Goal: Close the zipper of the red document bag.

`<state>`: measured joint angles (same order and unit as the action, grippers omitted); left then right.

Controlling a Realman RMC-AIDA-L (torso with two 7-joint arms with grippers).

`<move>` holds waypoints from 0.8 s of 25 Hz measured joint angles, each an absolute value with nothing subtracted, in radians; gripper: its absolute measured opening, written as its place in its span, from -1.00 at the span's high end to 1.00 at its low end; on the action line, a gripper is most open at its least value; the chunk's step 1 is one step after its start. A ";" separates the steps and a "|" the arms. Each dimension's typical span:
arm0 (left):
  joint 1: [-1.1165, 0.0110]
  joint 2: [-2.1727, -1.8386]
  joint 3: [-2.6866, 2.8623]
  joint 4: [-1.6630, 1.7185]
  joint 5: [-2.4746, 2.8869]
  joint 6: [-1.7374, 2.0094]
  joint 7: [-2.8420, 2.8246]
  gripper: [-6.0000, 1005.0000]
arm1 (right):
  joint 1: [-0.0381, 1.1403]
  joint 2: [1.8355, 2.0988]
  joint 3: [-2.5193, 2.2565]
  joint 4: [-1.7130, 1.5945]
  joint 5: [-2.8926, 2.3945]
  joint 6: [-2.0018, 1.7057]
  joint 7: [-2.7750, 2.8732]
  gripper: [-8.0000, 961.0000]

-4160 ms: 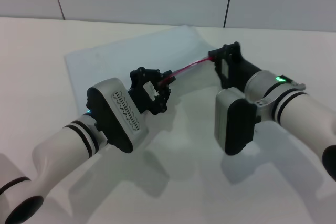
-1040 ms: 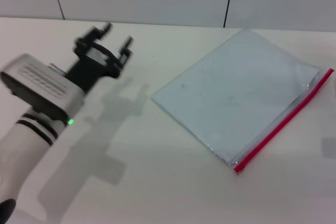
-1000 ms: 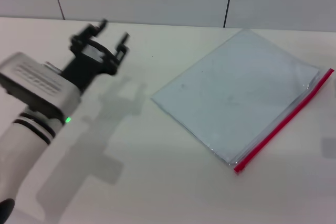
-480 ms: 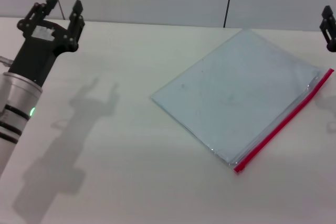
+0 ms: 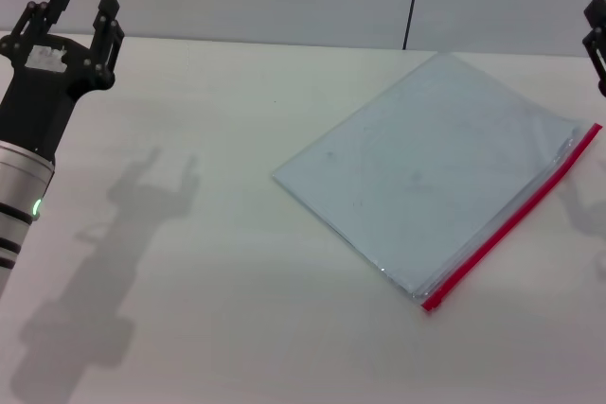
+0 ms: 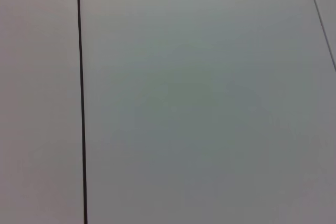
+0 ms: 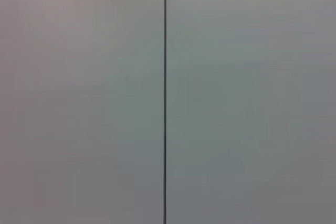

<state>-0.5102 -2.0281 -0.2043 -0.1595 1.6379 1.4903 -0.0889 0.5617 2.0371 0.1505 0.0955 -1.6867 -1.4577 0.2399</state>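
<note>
The red document bag (image 5: 431, 177) is laid flat on the table (image 5: 237, 328), right of centre, its zipper (image 5: 516, 219) seemingly run shut, left gripper (image 5: 76, 11) raised far left with fingers spread (right gripper (image 5: 597, 40) barely seen, state unclear).

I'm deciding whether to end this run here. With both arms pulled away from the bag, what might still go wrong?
The zipper cannot be confirmed sealed along its length, so the red document bag may be partly open. The left gripper, open, and the right gripper at the view's edge hold nothing, so re-gripping the flat bag could slide it across the table.
</note>
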 joint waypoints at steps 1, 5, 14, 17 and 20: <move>-0.510 -2.028 -0.204 -0.159 1.638 1.490 -0.089 -0.05 | 0.562 2.037 0.150 0.095 -1.687 -1.459 0.240 -0.24; -0.510 -2.028 -0.204 -0.159 1.638 1.491 -0.085 -0.05 | 0.561 2.037 0.147 0.090 -1.686 -1.460 0.239 -0.24; -0.509 -2.028 -0.204 -0.159 1.638 1.492 -0.078 -0.05 | 0.560 2.037 0.146 0.089 -1.686 -1.464 0.240 -0.24; -0.509 -2.028 -0.204 -0.159 1.638 1.491 -0.078 -0.05 | 0.560 2.037 0.146 0.089 -1.686 -1.464 0.240 -0.24; -0.509 -2.028 -0.204 -0.160 1.638 1.487 -0.078 -0.05 | 0.560 2.037 0.146 0.089 -1.686 -1.464 0.238 -0.24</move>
